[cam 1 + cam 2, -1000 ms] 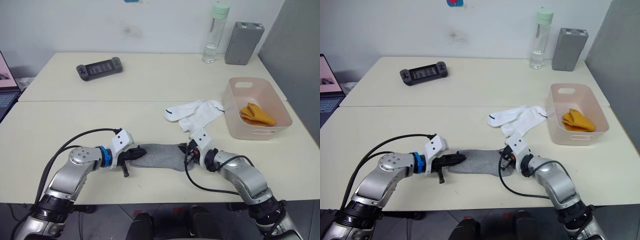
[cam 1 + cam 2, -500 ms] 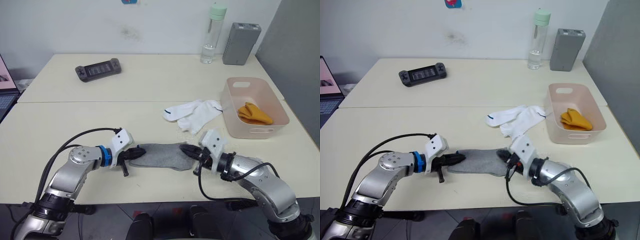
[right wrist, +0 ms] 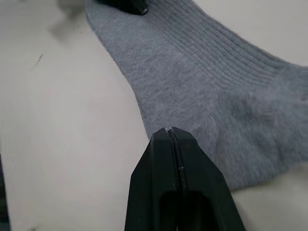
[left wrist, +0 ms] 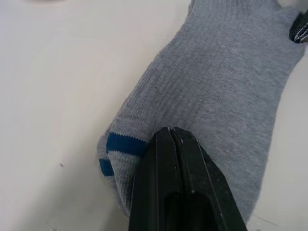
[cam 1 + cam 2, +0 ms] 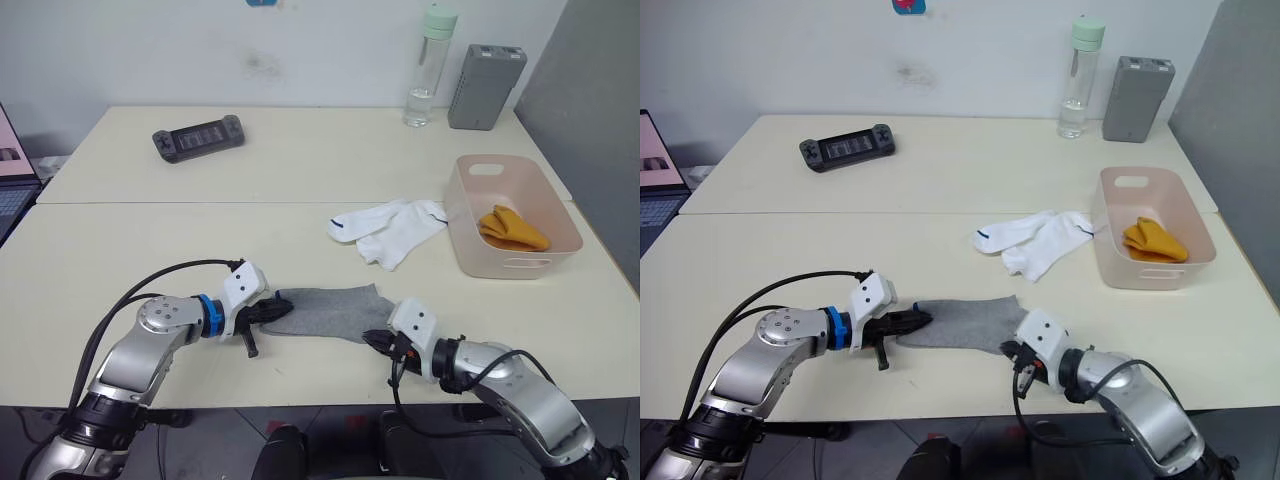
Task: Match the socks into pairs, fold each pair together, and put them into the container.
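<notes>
A grey sock lies flat near the table's front edge, its blue-striped toe toward my left. My left gripper is shut, its tips resting on that toe end. My right gripper is also shut, its tips touching the sock's near right edge. Two white socks with dark trim lie overlapped beyond the grey one. To their right stands the pink container holding a folded orange pair.
A black game controller lies at the far left of the table. A water bottle and a grey box stand at the far right. A laptop shows at the left edge.
My right gripper has left the sock's far right cuff end and swung toward me to the sock's near right edge. The left gripper has stayed put.
</notes>
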